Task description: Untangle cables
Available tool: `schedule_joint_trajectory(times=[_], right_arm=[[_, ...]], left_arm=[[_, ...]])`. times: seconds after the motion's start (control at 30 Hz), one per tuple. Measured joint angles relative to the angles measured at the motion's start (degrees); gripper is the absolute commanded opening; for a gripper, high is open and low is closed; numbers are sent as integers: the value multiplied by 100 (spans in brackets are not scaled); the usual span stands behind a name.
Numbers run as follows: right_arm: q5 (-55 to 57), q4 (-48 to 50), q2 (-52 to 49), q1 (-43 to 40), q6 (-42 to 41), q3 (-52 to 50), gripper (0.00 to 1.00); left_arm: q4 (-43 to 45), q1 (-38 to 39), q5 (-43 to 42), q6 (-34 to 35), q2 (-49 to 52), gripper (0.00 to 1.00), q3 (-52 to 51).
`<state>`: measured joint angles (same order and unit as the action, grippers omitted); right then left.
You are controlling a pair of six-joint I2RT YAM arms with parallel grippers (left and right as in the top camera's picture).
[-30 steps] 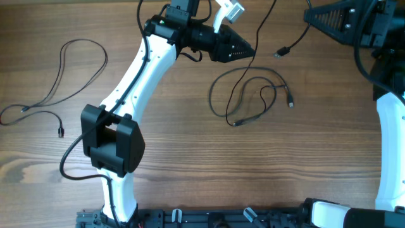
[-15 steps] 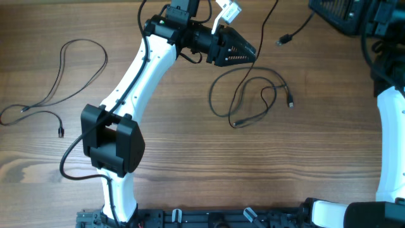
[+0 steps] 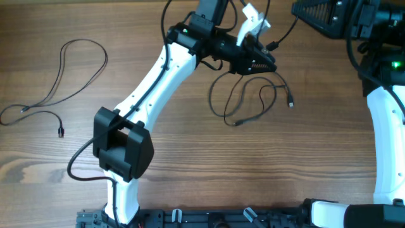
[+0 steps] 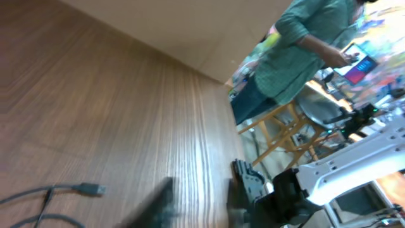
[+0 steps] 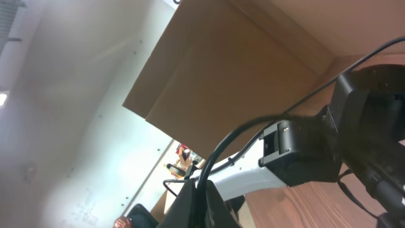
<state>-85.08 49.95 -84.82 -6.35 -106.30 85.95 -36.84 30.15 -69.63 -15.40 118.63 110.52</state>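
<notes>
A dark cable loop point(image 3: 248, 100) lies on the table at centre, with plug ends at the right point(image 3: 290, 101) and below point(image 3: 235, 123). My left gripper point(image 3: 268, 63) hovers over the loop's top edge. In the left wrist view its blurred fingers point(image 4: 199, 206) are open, with bare wood between them and a silver-tipped plug point(image 4: 88, 189) to the left. My right gripper point(image 3: 299, 11) at the top right is shut on a second cable point(image 5: 266, 123), pinched between its fingers point(image 5: 202, 193). That cable's plug end point(image 3: 273, 45) hangs by the left gripper. A third cable point(image 3: 66, 69) lies apart at far left.
The left arm point(image 3: 158, 76) crosses the table diagonally from its base point(image 3: 123, 149). The right arm point(image 3: 386, 126) runs along the right edge. A white tag point(image 3: 252, 16) sticks up behind the left gripper. A person point(image 4: 297, 50) stands beyond the table's far edge.
My left arm has swung right and slightly back, bringing its gripper over the top of the centre loop. My right gripper has shifted left, and the hanging plug has moved a little left.
</notes>
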Motion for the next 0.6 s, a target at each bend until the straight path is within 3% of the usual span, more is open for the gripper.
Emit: schedule_joint_trajectory(times=[0.13, 0.17, 0.33, 0.47, 0.53, 0.6], right_arm=[[-2, 0, 0, 0, 0, 0, 4], [-2, 0, 0, 0, 4, 0, 9], [-96, -619, -15, -79, 452, 2, 70], [-420, -2011, -138, -181, 1344, 26, 85], [-426, -2750, -295, -184, 1921, 11, 99], [-422, -3224, -409, -184, 2400, -74, 99]], left_arm=[[24, -4, 439, 227, 0, 4, 0], [24, -13, 595, 380, 0, 4, 0], [-330, -179, 2022, 1478, -13, 4, 0], [-1104, -442, 3438, 1878, -260, 4, -24], [-1484, -575, 4065, 1888, -629, 4, -33], [-1775, -664, 4389, 1849, -1019, 4, -33]])
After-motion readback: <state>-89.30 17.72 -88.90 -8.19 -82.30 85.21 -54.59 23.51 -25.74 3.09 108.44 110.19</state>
